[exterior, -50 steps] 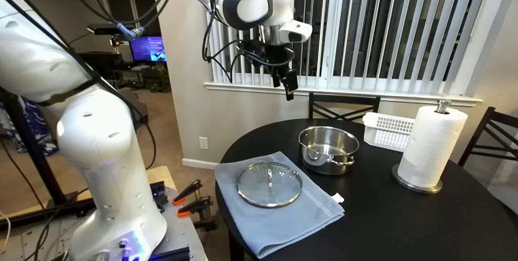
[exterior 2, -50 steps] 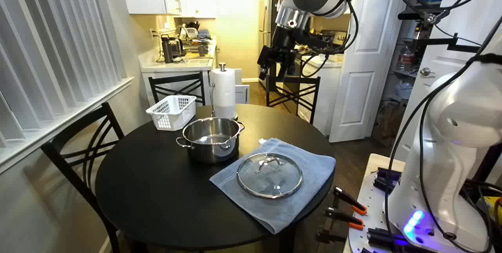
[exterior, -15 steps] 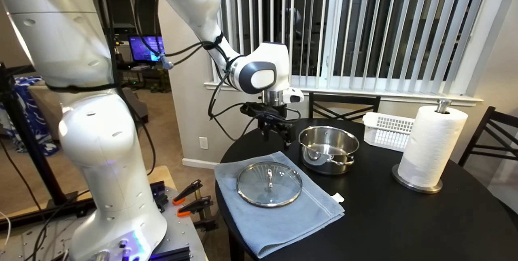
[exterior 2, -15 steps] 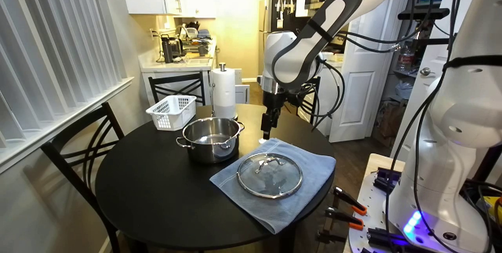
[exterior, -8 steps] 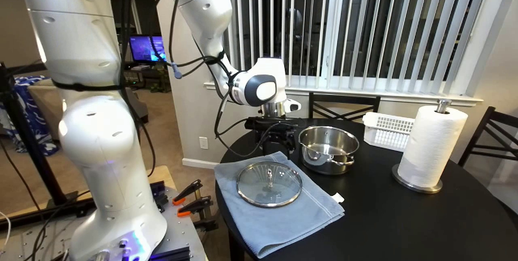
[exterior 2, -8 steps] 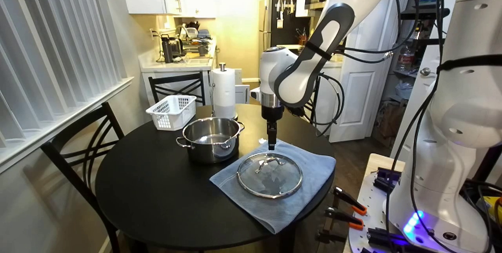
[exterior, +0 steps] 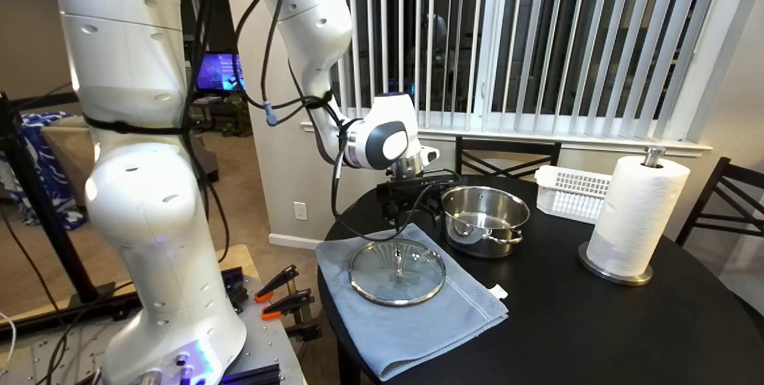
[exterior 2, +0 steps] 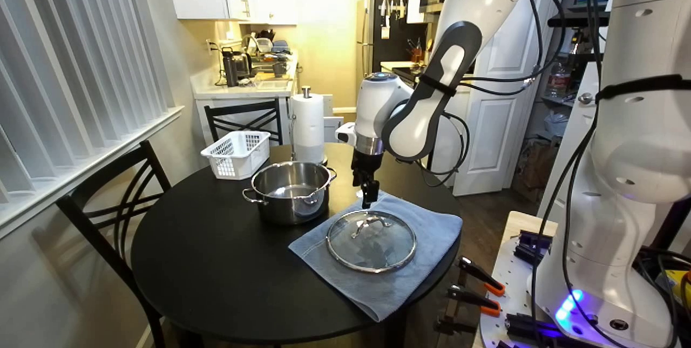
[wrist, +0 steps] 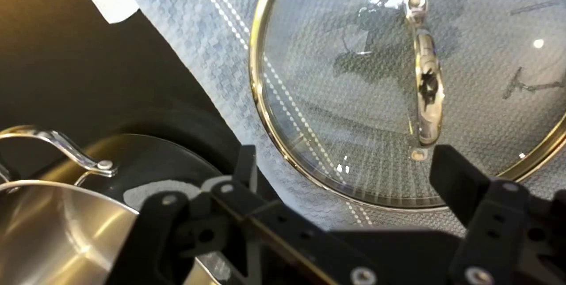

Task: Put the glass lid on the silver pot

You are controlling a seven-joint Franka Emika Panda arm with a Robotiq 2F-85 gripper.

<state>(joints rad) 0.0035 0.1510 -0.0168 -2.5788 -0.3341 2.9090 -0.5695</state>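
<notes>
Gripper has its jaws wide apart, nothing held. Stage guess: pre-grasp. Fingertips sit short of the metal handle; in the wrist view the bar lies nearer to one finger than to the middle of the gap. Closing direction looks to run across the bar, so a sideways shift plus a reach probably sets it up. Best hold: mid-handle, one finger each side, clear of the glass. Glass lid lies flat on the folded blue towel. Likely stiff, on the heavy side, breakable; polished bar probably slick, so an off-centre pinch could let the lid swing or tip. Rim metal might take a light knock, glass less so. Silver pot stands uncovered on the black table, just beside the towel. White basket and paper towel roll stand beyond it in an exterior view.
</notes>
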